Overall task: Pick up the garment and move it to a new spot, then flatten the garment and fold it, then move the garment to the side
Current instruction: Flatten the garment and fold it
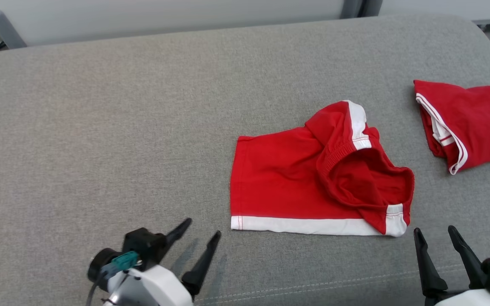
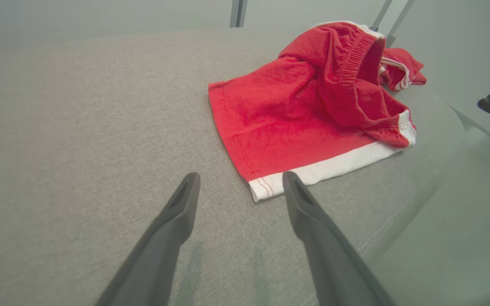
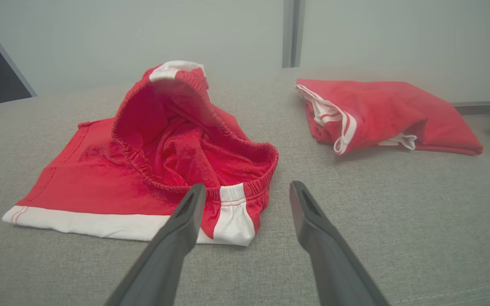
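The garment (image 1: 287, 178) is a pair of red shorts with a white side stripe, lying near the middle of the grey cushion, its elastic waistband bunched up and gaping at the right end. My left gripper (image 1: 204, 227) hovers open just off the shorts' near left corner; in the left wrist view that white corner of the garment (image 2: 279, 127) sits just beyond the left gripper (image 2: 241, 178). My right gripper (image 1: 434, 231) stands open beside the near right corner. In the right wrist view the waistband of the garment (image 3: 177, 144) rises past the right gripper (image 3: 247, 189). Neither holds anything.
A second red piece of clothing with white trim (image 1: 468, 121) lies folded at the right end of the cushion (image 1: 100, 127), also seen as the second red piece (image 3: 381, 112). The cushion's front seam runs close to my grippers. Pale wall panels stand behind it.
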Controlling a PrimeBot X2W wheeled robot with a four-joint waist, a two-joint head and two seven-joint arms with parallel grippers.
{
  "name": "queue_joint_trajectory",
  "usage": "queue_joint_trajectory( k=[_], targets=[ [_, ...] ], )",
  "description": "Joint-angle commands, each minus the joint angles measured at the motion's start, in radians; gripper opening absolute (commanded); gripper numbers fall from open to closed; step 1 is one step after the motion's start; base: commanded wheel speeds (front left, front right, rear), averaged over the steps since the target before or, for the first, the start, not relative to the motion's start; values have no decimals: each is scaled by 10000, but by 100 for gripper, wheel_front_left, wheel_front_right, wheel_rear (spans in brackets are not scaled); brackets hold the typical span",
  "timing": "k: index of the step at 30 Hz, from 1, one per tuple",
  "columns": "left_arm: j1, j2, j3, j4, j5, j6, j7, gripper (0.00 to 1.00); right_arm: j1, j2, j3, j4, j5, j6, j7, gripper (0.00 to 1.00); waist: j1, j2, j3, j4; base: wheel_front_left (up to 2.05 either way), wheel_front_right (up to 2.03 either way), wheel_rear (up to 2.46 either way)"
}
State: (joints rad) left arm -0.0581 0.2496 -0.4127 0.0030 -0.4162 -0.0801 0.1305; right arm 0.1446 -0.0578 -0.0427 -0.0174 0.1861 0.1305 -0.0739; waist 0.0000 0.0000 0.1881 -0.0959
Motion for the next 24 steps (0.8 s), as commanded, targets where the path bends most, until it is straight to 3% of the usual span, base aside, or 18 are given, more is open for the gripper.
queue_joint_trajectory(
  k=[1,10,24],
  targets=[
    [-543,44,251,-151,-114,-74,113,100,-358,-280,286,-198,76,2,60,100,0,0,161,-110,0,0,0],
    [-1646,-139,-416,898,-771,-346,1345,100,-1340,-770,755,327,202,2,786,100,0,0,1007,-235,0,0,0],
    [-2500,-349,-547,2103,-1214,-392,1804,100,-2384,-1173,1386,1129,15,2,1112,100,0,0,1665,-108,0,0,0]
  ],
)
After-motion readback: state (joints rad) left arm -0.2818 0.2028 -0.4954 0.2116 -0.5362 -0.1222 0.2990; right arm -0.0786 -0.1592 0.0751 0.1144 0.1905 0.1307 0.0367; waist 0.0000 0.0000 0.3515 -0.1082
